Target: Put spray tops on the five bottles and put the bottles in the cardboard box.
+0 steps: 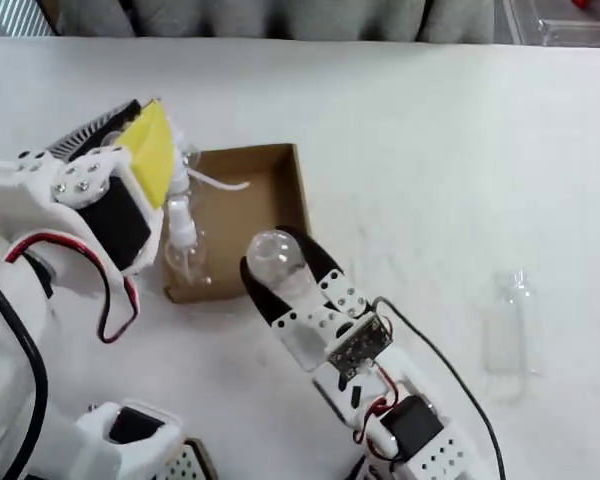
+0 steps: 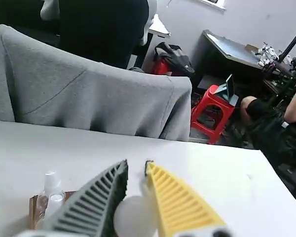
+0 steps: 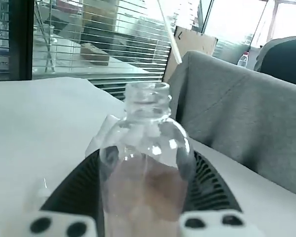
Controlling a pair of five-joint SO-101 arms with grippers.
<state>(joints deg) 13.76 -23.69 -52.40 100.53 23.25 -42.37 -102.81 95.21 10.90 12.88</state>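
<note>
Left gripper [image 1: 140,108] [image 2: 136,165]: you have it in the upper left of the high view, at the box's upper-left corner. Its grey and yellow fingers are almost together at the tips.
Left jaws: you are pinching a white spray top [image 2: 133,217] low between the 2 fingers, with only a narrow slit left at the tips.
Spray top tube [image 1: 225,184] [image 3: 168,34]: a thin white tube runs from the left gripper out over the box floor. In the right wrist view it slants above the held bottle's mouth without touching it.
Right gripper [image 1: 270,250] [image 3: 143,168]: you have it at lower centre of the high view, at the box's lower-right corner.
Right jaws: the 2 black fingers are spread about as wide as the bottle's body and clamp it on both sides.
Held bottle [image 1: 273,255] [image 3: 143,148]: clear, with the neck open and no top on it, and the mouth points away from the right wrist.
Cardboard box [image 1: 300,190] [image 2: 33,207]: open, left of centre on the white table [image 1: 430,150], between your 2 grippers.
Capped bottle [image 1: 183,235] [image 2: 52,190]: a clear bottle with a white top sits along the box's left wall. You cannot tell whether more than 1 is there.
Loose bottle [image 1: 508,320]: 1 clear bottle lies on the table at lower right, well apart from the box and both grippers. You cannot tell whether it is capped.
</note>
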